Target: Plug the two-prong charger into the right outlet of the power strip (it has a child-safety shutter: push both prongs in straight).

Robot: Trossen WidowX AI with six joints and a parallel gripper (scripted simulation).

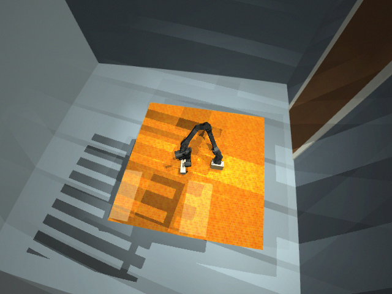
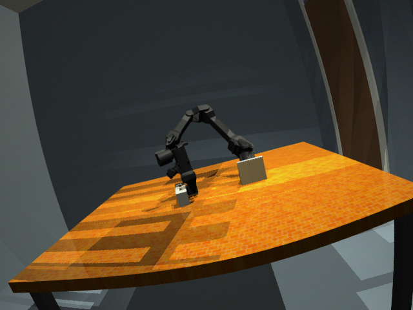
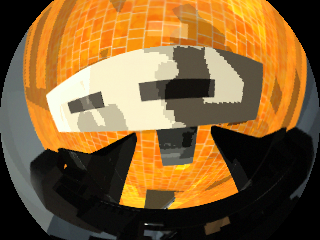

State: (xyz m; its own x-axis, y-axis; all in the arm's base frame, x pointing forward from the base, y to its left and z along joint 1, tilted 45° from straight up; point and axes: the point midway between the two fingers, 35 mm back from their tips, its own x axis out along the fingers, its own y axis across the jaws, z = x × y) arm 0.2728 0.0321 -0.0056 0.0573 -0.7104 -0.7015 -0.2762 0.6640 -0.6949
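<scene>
The power strip point(image 1: 182, 169) point(image 2: 182, 198) point(image 3: 117, 82) is a white block on the table, running across the wrist view. Its face shows two dark slots, a smaller one at the left and a longer one right of the middle. A small dark grey block point(image 3: 177, 149), which looks like the charger, shows just below the strip's near edge in the wrist view, between the spread fingers and touching neither. Its prongs are not visible. My gripper point(image 2: 193, 192) point(image 3: 174, 132) is open and low beside the strip, holding nothing. In the top view the arm hides its fingertips and the charger.
The arm's pale base point(image 1: 217, 166) point(image 2: 251, 171) stands on the orange brick-patterned table point(image 1: 234, 215) point(image 2: 300, 213), to the right of the strip in the top and exterior views. Striped shadows cross the table. A brownish-grey patch point(image 3: 156, 199) shows beyond the charger in the wrist view.
</scene>
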